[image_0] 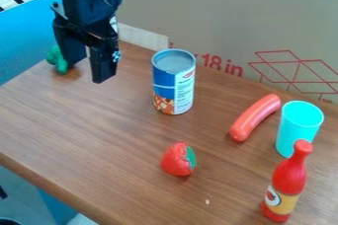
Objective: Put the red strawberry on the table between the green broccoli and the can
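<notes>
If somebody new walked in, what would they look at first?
Probably the big black robot hand, hanging at the upper left beside a green toy. Next, maybe the bright red bottle standing at the lower right, with a turquoise cup just behind it. The red strawberry with its green top stands out too, below the can.

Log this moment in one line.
claw: open, empty, upper left | green toy: behind claw | can, cup, bottle: upright | sausage: beside cup | strawberry: in front of can
</notes>
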